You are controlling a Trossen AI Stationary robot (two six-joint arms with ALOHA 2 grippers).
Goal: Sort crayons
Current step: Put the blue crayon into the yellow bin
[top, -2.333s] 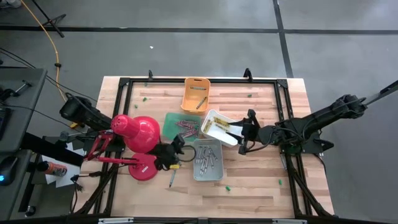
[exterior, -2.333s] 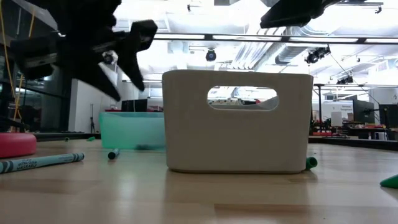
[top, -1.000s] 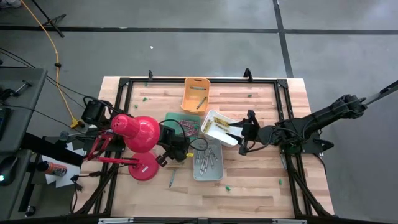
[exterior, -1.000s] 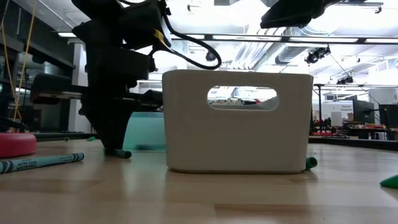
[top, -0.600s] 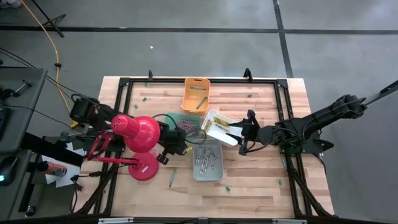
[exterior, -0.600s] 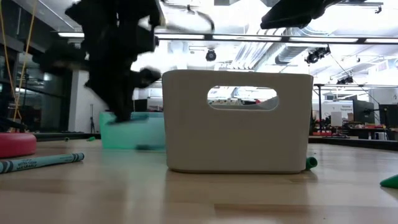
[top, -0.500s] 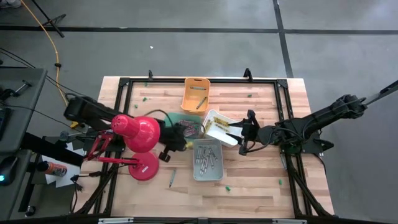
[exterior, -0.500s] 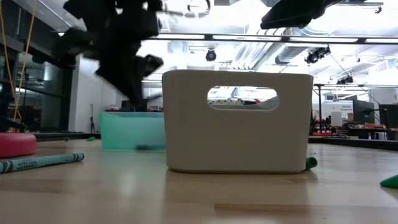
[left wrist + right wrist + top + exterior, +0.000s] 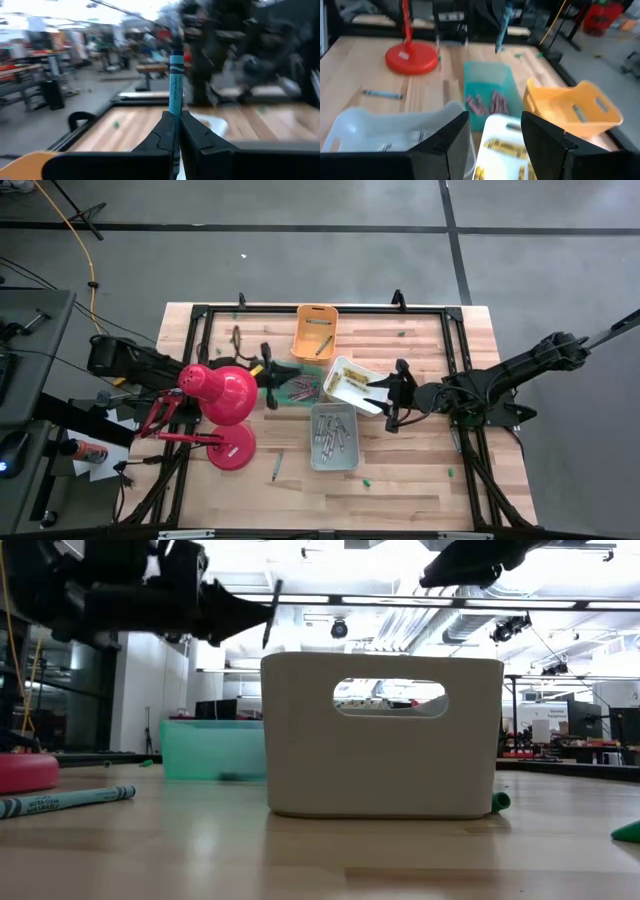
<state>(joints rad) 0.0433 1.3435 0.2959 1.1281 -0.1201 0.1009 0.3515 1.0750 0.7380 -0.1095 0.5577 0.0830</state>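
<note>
Most thin mixed-colour crayons (image 9: 334, 434) sit sorted in bins; the left tool (image 9: 174, 131) clenches a blue one (image 9: 175, 82) aloft (9 o'clock), another lies loose (image 9: 276, 471); right tool (image 9: 492, 135) released.

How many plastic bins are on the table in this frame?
4. An orange bin at the far edge, a green bin near the red lamp, a white bin before the right pincer, and a grey bin nearest the front.

A wooden desk (image 9: 420, 480) carried an orange bin (image 9: 314, 331), green bin (image 9: 296, 382), white bin (image 9: 350, 384), grey bin (image 9: 333, 436), red lamp (image 9: 228, 420) and one loose crayon (image 9: 276, 469).
</note>
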